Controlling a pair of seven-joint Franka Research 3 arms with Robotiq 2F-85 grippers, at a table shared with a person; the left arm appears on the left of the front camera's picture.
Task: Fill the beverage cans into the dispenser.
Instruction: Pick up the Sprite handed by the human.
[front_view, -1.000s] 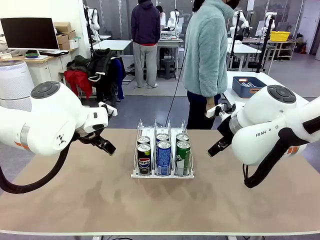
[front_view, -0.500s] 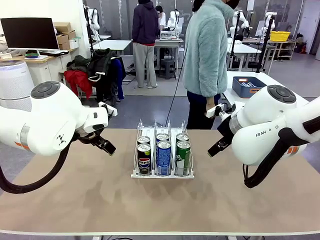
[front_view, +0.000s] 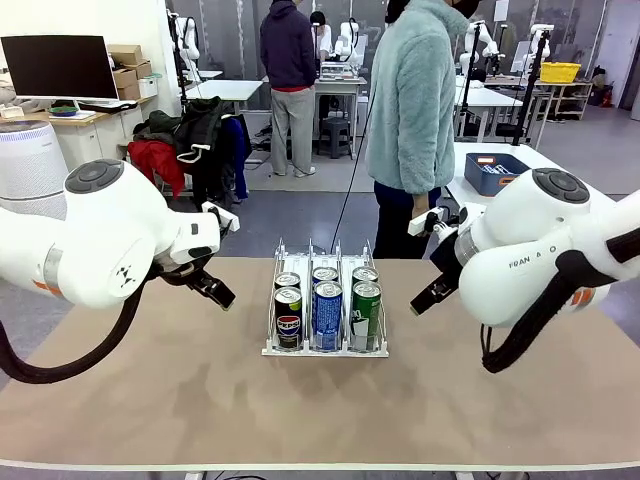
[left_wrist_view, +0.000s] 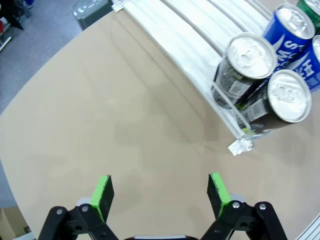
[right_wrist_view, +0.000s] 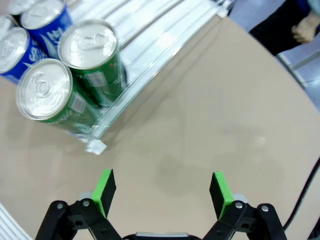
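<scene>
With all three lanes of the dispenser loaded two deep, the job looks about wrapped up: dark Pepsi cans on the left, blue cans down the middle, green cans on the right, every one upright and pushed to the front stop at the robot's edge of the rack. That is why the arms hang back. The left gripper hovers over bare table just off the rack's left side, and its wrist camera shows the green pads spread wide with nothing between them. The right gripper mirrors it on the far side, fingers parted and empty, clear of the green pair. Both sit well apart from the cans, so I'd read this as a stand-off pose, not an approach. Against the frames a moment ago, very little has changed: the left arm has lifted and nudged slightly inward, the right arm has crept a shade toward the middle, and the six cans have not budged. The person in the pale fleece stands behind the table, not reaching in.
</scene>
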